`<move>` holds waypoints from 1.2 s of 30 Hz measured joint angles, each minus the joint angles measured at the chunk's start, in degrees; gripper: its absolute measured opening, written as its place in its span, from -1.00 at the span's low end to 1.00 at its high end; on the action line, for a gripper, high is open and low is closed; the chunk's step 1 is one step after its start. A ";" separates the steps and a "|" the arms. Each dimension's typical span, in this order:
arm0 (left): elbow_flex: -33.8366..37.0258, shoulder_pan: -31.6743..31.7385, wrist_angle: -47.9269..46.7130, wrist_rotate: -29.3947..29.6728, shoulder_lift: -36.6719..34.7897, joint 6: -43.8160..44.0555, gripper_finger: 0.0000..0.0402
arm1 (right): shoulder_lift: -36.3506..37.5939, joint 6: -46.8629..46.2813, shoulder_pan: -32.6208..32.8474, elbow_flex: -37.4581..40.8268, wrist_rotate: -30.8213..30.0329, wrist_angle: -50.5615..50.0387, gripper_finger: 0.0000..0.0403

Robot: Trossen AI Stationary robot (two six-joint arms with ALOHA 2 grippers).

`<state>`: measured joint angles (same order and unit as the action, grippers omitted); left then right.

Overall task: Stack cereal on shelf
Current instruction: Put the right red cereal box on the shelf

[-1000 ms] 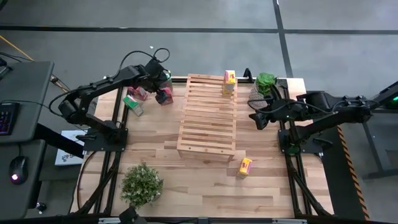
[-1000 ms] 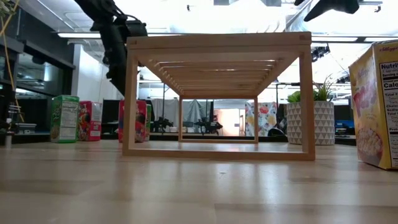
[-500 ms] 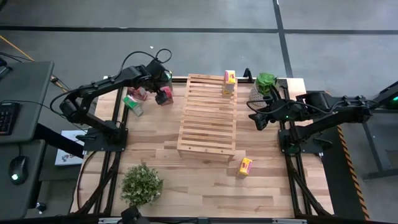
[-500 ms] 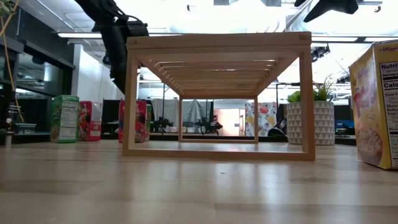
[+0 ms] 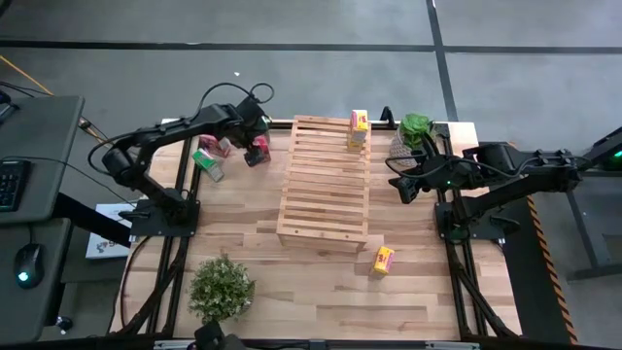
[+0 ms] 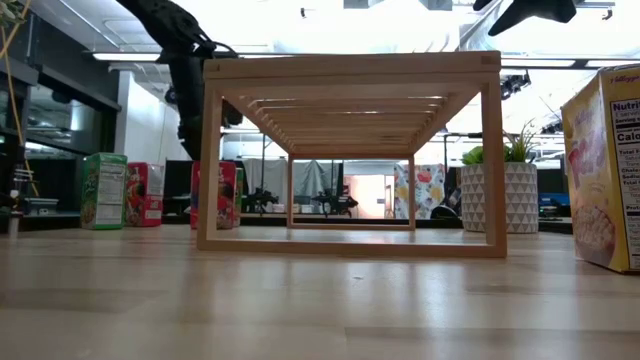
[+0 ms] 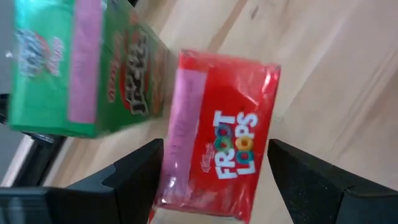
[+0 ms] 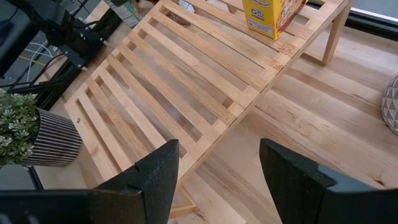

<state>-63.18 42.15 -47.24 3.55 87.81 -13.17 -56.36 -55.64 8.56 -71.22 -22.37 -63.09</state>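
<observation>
Step in hand, by judgement: grasp of the pink-red cereal box [image 7: 217, 158], standing upright on the tabletop [image 5: 321, 282] near the far left corner, just left of the shelf [image 5: 324, 183]. Straddled by the left gripper [image 7: 214, 168], one finger on each long side, fingers [image 7: 134, 171] spread wide with hardly any gap at the sides; nothing clamped, no contact evident. For a good grasp: centre along the box length, descend square to the lid face, close on the two long sides without tilting, and avoid nudging the green box [image 7: 81, 68] just beside it. A lift straight up before any travel over the shelf edge advisable. Second pink-red box [image 5: 219, 146] and another green box [image 5: 208, 163] close by in the same cluster. One yellow box [image 5: 358, 129] already upright on the far end of the shelf; another yellow box [image 5: 384, 260] on the tabletop near the shelf's near right corner. Right gripper [image 8: 214, 165] waiting above the tabletop to the right of the shelf, fingers apart, empty.
</observation>
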 joint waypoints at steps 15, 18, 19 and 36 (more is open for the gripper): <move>-0.02 -0.35 -2.19 1.20 2.42 2.01 0.22 | 0.00 0.15 0.00 0.00 -0.01 0.02 0.07; -0.02 -0.35 -2.20 1.20 2.42 2.01 0.03 | 0.00 0.15 -0.01 0.00 0.00 0.02 0.07; -0.02 -0.35 -2.21 1.19 2.42 2.01 -0.03 | 0.00 0.15 -0.02 0.00 0.00 0.02 0.07; -18.37 -2.72 -15.11 1.29 -12.95 7.75 -0.18 | 0.00 0.17 -0.01 0.00 -1.24 0.10 0.07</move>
<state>-81.55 39.43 -62.35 4.84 74.86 -5.42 -56.36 -55.46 8.55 -71.22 -23.61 -62.99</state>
